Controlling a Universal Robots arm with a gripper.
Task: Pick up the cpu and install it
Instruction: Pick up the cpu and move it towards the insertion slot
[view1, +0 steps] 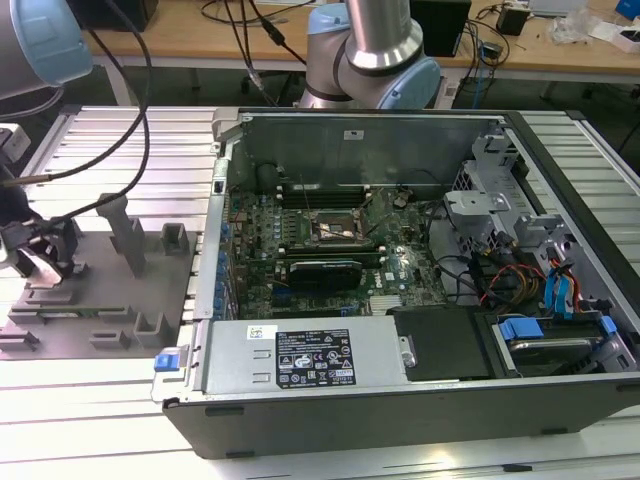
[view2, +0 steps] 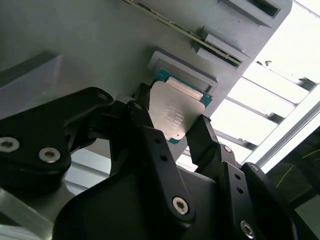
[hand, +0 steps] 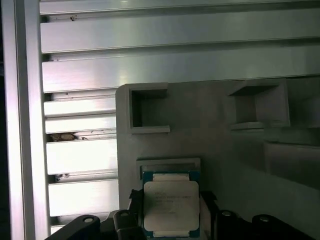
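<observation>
Black gripper closed narrowly on the cpu, one finger against each opposite edge. The chip was flat and square, with a dull silver lid and green rim, and lay in a shallow recess of the matte grey plastic fixture plate. Ribbed aluminium table beyond. Farther off, at the exterior view's right, an open metal computer case.

hand low, fingers tight against the cpu
</observation>
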